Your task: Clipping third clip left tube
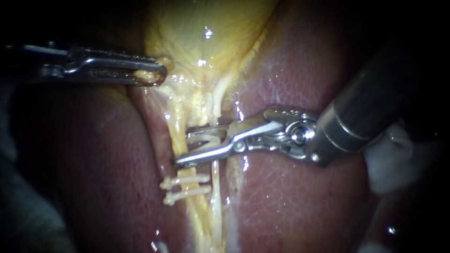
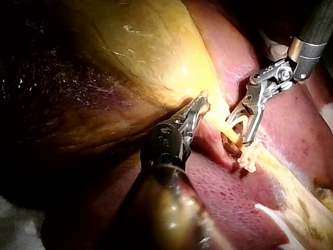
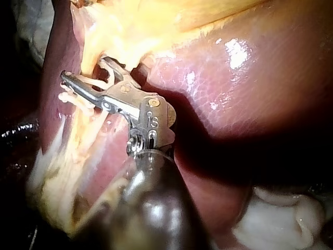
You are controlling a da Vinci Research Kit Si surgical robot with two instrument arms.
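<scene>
Across the left tube point(image 1: 177, 133), in the groove between lobes of the liver point(image 1: 290, 201), the right tool point(image 1: 183, 147) stands wide apart with a white clip point(image 1: 206, 140) seated between its jaws. Just below its lower jaw, past a narrow gap, two clips point(image 1: 186, 180) cross the tube. The left tool point(image 1: 157, 72) is clamped on the edge of the gallbladder point(image 1: 211, 28), well clear above.

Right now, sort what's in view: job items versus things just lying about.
Job: right instrument, loaded clip in its jaws, left tube, two clips on it, left instrument holding the gallbladder.
Lying about: white wad, liver.
</scene>
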